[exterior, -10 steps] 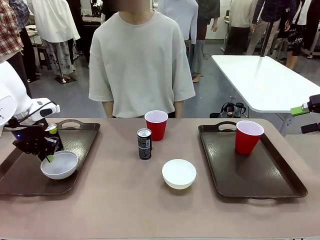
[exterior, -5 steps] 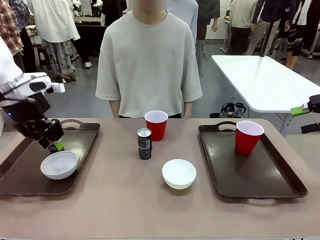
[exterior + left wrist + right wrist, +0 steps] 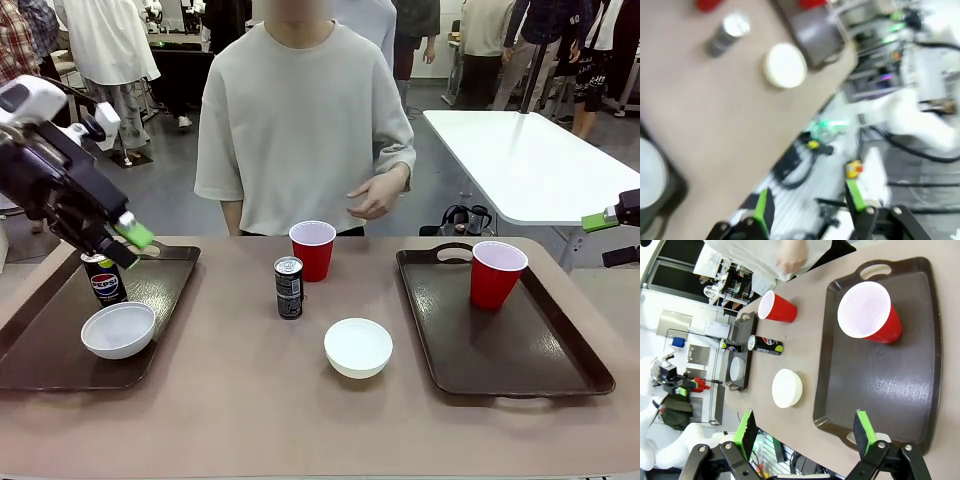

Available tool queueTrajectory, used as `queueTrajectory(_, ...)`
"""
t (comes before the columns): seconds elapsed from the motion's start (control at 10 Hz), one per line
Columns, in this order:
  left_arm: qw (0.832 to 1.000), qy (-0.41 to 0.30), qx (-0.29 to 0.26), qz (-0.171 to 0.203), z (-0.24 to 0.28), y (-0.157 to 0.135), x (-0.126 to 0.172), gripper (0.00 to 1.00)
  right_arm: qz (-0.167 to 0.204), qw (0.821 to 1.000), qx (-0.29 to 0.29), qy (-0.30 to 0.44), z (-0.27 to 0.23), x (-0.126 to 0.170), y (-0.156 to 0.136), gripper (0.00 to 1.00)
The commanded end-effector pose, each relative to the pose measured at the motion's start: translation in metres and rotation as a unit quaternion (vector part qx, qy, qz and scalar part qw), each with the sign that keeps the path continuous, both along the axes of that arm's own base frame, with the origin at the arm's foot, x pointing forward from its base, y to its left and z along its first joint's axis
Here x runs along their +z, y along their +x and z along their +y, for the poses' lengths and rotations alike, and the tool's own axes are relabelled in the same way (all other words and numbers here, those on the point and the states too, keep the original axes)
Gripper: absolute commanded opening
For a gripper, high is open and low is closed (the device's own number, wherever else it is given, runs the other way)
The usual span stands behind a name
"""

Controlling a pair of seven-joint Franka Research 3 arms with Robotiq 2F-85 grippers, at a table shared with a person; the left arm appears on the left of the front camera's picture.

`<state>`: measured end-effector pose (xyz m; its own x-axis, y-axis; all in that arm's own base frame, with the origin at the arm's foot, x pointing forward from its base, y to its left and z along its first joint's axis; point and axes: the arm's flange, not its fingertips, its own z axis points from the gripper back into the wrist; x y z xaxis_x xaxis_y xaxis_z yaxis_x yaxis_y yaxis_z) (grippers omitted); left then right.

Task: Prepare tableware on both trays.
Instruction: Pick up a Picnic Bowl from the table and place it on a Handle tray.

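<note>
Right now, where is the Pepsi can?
In the front view, the Pepsi can stands upright on the left tray, just behind the white bowl and right below the left gripper.

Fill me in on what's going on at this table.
Tableware is being set out on two trays. The left end effector hangs open and empty just above the Pepsi can, which stands on the left tray next to a white bowl. The right end effector is open off to the right. The right tray holds one red cup. A second red cup, a dark can and a second bowl wait on the table between the trays. The person's hand touches nothing.
</note>
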<state>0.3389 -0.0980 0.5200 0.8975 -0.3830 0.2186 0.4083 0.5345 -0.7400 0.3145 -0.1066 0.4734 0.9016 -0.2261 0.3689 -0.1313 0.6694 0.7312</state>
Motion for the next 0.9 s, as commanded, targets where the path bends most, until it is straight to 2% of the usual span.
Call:
queueTrajectory(0.0, 0.99, -0.113, 0.059, 0.057, 0.016, 0.002, -0.008, 0.77, -0.012, 1.0, 0.006, 0.01, -0.001, -0.002, 0.003, 1.0)
queueTrajectory(0.1, 0.987, -0.12, 0.085, 0.064, 0.016, -0.002, -0.014, 1.0, -0.012, 1.0, 0.006, 0.01, -0.001, -0.002, 0.003, 1.0)
queueTrajectory(0.2, 0.985, -0.117, 0.109, 0.063, 0.018, -0.007, -0.017, 0.97, -0.012, 1.0, 0.006, 0.01, -0.001, -0.002, 0.003, 1.0)
queueTrajectory(0.3, 0.983, -0.121, 0.124, 0.062, 0.012, -0.015, -0.015, 1.0, -0.012, 1.0, 0.006, 0.01, -0.001, -0.002, 0.003, 1.0)
queueTrajectory(0.5, 0.981, -0.114, 0.144, 0.058, 0.035, -0.03, -0.004, 1.0, -0.012, 1.0, 0.006, 0.01, -0.001, -0.002, 0.003, 1.0)
queueTrajectory(0.7, 0.979, -0.105, 0.171, 0.038, 0.054, -0.037, 0.006, 1.0, -0.012, 1.0, 0.006, 0.01, -0.001, -0.002, 0.003, 1.0)
queueTrajectory(0.8, 0.982, -0.118, 0.138, 0.055, 0.039, -0.022, -0.006, 1.0, -0.012, 1.0, 0.006, 0.01, -0.001, -0.002, 0.003, 1.0)
